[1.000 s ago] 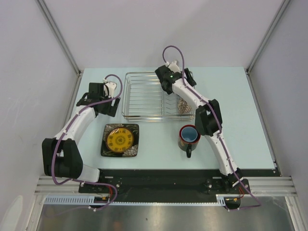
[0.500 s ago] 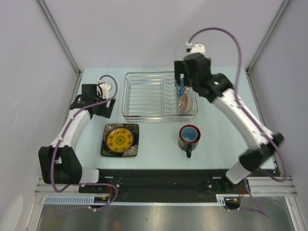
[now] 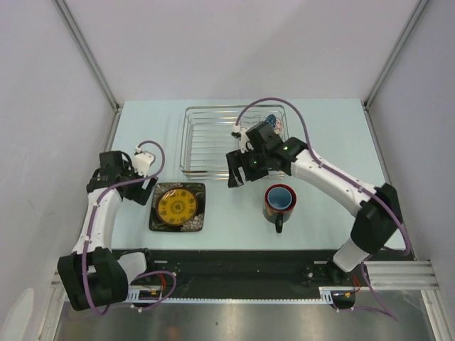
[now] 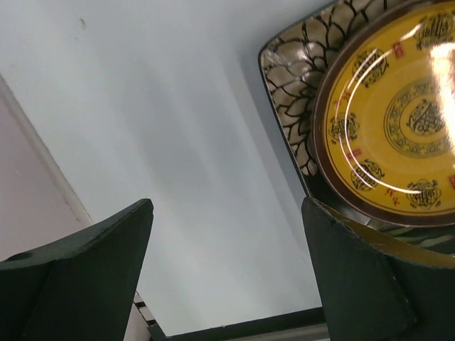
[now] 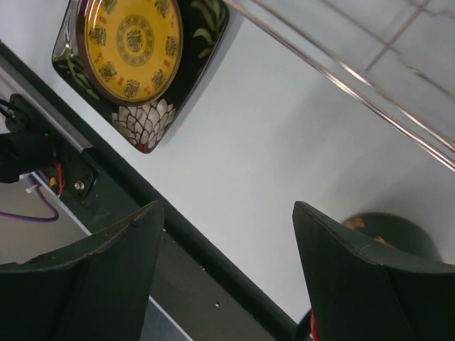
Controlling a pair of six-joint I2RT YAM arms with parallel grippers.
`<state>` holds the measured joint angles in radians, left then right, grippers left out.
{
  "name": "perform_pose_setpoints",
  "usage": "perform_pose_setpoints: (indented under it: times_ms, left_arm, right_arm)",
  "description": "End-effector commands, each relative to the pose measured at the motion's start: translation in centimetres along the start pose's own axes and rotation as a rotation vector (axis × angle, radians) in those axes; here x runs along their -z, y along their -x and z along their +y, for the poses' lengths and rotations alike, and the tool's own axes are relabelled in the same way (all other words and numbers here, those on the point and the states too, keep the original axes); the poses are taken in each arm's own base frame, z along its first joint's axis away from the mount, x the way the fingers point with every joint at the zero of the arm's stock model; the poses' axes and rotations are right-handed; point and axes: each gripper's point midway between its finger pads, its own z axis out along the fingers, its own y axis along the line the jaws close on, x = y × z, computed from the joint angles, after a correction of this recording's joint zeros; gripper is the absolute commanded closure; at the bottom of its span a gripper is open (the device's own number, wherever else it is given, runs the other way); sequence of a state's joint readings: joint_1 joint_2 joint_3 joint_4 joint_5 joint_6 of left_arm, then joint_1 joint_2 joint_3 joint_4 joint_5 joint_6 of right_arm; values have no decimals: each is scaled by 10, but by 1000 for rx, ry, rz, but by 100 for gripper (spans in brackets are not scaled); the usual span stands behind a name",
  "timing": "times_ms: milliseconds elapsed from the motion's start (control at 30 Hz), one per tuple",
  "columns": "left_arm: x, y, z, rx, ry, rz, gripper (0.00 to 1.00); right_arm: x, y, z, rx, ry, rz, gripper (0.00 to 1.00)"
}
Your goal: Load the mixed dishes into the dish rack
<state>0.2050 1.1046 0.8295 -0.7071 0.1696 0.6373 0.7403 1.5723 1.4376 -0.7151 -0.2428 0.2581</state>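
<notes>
1. Left arm (image 3: 99,213): rises from its base and folds inward at the elbow. Its end effector (image 4: 226,206) hangs low over bare tabletop (image 3: 341,135), just left of the plates. Jaws are spread wide with nothing between them.

2. Right arm (image 3: 334,181): reaches left across the tabletop from a sharply bent elbow. Its end effector (image 5: 227,206) is over the near rail of the dish rack (image 3: 213,142). Jaws are likewise wide apart and empty.

3. Dish rack: rectangular basket of thin, bright metal wire, at the far middle of the tabletop. A small blue item (image 3: 271,120) stands at its far right corner. It is probably the blue bowl, but it is too small to confirm.

4. Square black floral plate (image 3: 160,217): glossy, with white petal motifs at its corners. It lies flat in front of the rack, outside it.

5. Round yellow patterned plate (image 3: 177,204): glazed and brown-rimmed, resting centred on the square plate.

6. Mug (image 3: 279,202): dark, red-rimmed and blue inside, upright on the tabletop with its handle toward the near edge.
</notes>
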Motion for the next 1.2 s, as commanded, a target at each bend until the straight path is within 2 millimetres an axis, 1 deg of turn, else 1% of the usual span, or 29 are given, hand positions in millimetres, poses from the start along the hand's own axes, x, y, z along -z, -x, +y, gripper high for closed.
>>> perform_pose_setpoints:
  times_ms: [0, 67, 100, 167, 200, 233, 267, 300, 333, 400, 433, 467, 533, 567, 633, 667, 700, 733, 767, 967, 1133, 1167]
  left_arm:
    - [-9, -18, -9, -84, -26, 18, 9]
    - [-13, -27, -7, -104, -5, 44, 9]
    - [-17, -32, -8, -107, -2, 49, 9]
    - [-21, -37, -12, -105, -13, 50, 9]
    - [-22, -36, -16, -98, -32, 39, 9]
    - [-24, -36, -17, -92, -35, 36, 9]
    - [-27, -39, -20, -85, -45, 42, 9]
    - [-30, -37, -19, -73, -39, 35, 9]
    - [-31, -36, -18, -71, -36, 34, 10]
    - [-37, -37, -17, -58, -37, 39, 10]
    - [-38, -38, -17, -54, -39, 41, 10]
    - [-41, -38, -17, -51, -39, 43, 10]
    - [-45, -38, -16, -37, -37, 46, 10]
    - [-46, -36, -15, -38, -34, 38, 10]
    - [-49, -37, -15, -32, -37, 45, 10]
    - [-51, -36, -14, -29, -35, 43, 10]
    - [-52, -36, -13, -34, -31, 46, 10]
    - [-54, -37, -13, -35, -31, 50, 10]
    - [-55, -37, -11, -37, -28, 53, 10]
    - [-62, -34, -10, -35, -34, 56, 10]
    - [-64, -32, -11, -31, -39, 58, 10]
    - [-63, -31, -11, -30, -38, 55, 10]
  right_arm:
    - [-26, 16, 35, 10, 210, -16, 23]
    - [-37, 16, 42, 15, 242, -6, 23]
    - [-47, 17, 41, 12, 243, -4, 23]
    - [-55, 20, 45, 23, 250, 1, 23]
    - [-63, 17, 45, 27, 243, 15, 24]
    - [-65, 21, 48, 52, 243, 6, 24]
    - [-69, 19, 52, 62, 252, 11, 25]
    - [-74, 20, 54, 68, 261, 9, 27]
    - [-84, 17, 54, 66, 268, 26, 28]
    - [-94, 19, 58, 77, 273, 26, 28]
    - [-106, 15, 56, 76, 263, 41, 28]
    - [-110, 19, 59, 88, 270, 31, 28]
    - [-121, 18, 62, 99, 260, 35, 28]
    - [-131, 14, 59, 101, 254, 50, 28]
    - [-140, 15, 64, 115, 261, 51, 28]
    - [-149, 10, 62, 117, 259, 63, 28]
    - [-152, 12, 64, 132, 263, 60, 28]
    - [-155, 10, 65, 136, 265, 64, 29]
    - [-162, 6, 65, 141, 264, 75, 29]
    - [-175, 2, 67, 151, 269, 79, 30]
    - [-186, -10, 65, 161, 268, 112, 32]
    - [-188, -17, 63, 171, 262, 123, 34]
